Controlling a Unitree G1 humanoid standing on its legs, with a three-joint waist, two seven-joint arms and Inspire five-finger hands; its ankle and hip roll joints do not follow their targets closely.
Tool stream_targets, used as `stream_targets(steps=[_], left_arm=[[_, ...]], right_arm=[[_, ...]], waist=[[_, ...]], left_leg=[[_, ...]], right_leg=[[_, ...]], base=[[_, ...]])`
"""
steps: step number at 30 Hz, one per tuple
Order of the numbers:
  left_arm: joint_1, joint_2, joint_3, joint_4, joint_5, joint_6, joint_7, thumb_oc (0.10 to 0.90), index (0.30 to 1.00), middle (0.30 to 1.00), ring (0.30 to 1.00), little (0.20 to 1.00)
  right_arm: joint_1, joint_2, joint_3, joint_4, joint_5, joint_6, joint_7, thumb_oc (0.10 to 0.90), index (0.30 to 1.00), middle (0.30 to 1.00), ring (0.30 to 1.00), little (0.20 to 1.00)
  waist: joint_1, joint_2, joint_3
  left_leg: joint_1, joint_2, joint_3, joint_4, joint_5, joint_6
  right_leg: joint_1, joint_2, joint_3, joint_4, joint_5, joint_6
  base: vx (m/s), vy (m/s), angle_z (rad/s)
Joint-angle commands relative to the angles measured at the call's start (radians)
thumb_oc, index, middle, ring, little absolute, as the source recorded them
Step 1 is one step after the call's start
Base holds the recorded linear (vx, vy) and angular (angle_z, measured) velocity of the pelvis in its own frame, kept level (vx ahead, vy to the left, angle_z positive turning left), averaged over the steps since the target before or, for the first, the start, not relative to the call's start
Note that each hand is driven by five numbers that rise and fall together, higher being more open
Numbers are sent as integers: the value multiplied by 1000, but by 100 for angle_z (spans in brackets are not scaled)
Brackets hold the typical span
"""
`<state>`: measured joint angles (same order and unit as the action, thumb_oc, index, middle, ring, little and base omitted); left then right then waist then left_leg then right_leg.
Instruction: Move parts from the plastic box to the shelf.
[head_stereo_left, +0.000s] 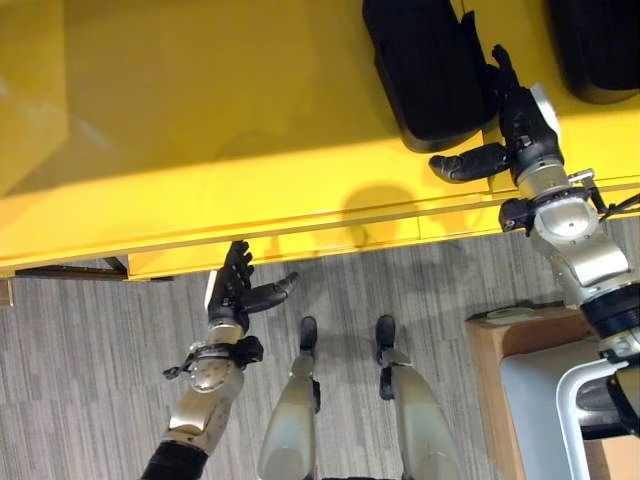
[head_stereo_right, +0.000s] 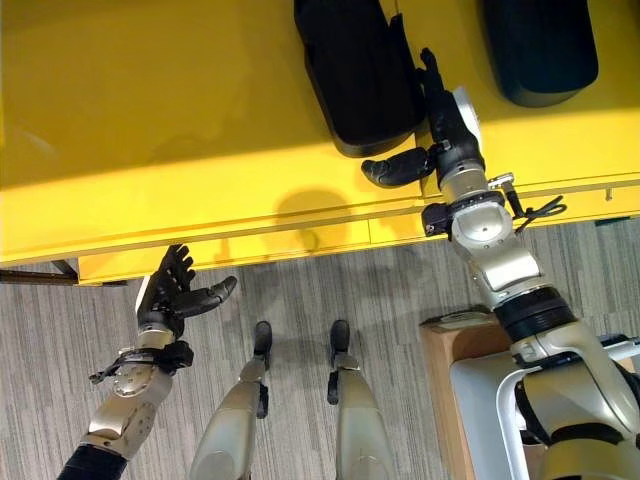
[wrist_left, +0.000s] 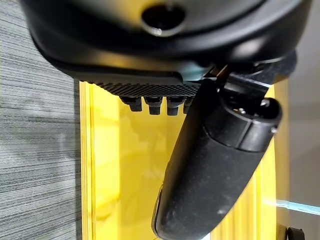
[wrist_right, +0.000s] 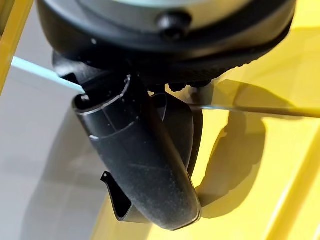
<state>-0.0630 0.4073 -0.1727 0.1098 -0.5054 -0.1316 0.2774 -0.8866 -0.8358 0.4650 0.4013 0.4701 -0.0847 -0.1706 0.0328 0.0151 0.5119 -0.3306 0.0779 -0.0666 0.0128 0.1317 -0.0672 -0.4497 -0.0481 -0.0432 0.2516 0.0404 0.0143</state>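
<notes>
Right hand (head_stereo_left: 520, 125) is up on the yellow shelf (head_stereo_left: 200, 120), lying against the right edge of a black part (head_stereo_left: 425, 65); fingers run straight along the part's side, thumb stuck out sideways and clear of it. Reads as spread, not clamping. Right wrist view has the thumb across most of the frame with a dark piece behind it, so whether the fingertips actually touch the part is hard to call from there.

Second black part (head_stereo_left: 600, 45) sits further right on the same shelf, well apart from the first and partly cut off by the frame edge.

Left hand (head_stereo_left: 238, 290) hangs low over the grey floor (head_stereo_left: 80, 380), just below the shelf's front lip, fingers straight and relaxed, thumb out, holding nothing.

Step, as a judgement: the place on the shelf looks done or nearly done for this part, with the hand at release. Next move likely calls for pulling the right hand straight back off the shelf without dragging the part, then going back to the plastic box for another one. Box can't be identified for sure; a wooden-edged corner (head_stereo_left: 520, 340) at lower right may or may not belong to it.

Labels or writing: none readable on parts or shelf
</notes>
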Motion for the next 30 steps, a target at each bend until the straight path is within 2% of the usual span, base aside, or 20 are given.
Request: stream_targets(steps=[1, 13, 30], left_arm=[[13, 23, 8, -73, 6, -105, 17, 900, 1000, 1000, 1000, 1000], [20, 19, 28, -84, 10, -111, 34, 900, 1000, 1000, 1000, 1000], [19, 9, 36, -87, 2, -112, 52, 900, 1000, 1000, 1000, 1000]], right_arm=[[-93, 8, 93, 6, -33, -48, 45, 900, 1000, 1000, 1000, 1000], [-126, 27, 126, 15, -85, -36, 40, 900, 1000, 1000, 1000, 1000], [-132, 102, 88, 38, -93, -37, -13, 900, 1000, 1000, 1000, 1000]], waist=[[37, -49, -87], [56, -65, -84], [63, -75, -87]], left_leg=[[72, 64, -43, -35, -19, -18], [65, 62, -54, -28, -24, -15], [62, 59, -56, -27, -30, -9]], right_leg=[[43, -60, 9, 29, -34, 73], [47, -65, 4, 23, -31, 74], [57, -68, 3, 5, -25, 76]], base=[[0, 0, 0], [0, 0, 0], [1, 2, 1]])
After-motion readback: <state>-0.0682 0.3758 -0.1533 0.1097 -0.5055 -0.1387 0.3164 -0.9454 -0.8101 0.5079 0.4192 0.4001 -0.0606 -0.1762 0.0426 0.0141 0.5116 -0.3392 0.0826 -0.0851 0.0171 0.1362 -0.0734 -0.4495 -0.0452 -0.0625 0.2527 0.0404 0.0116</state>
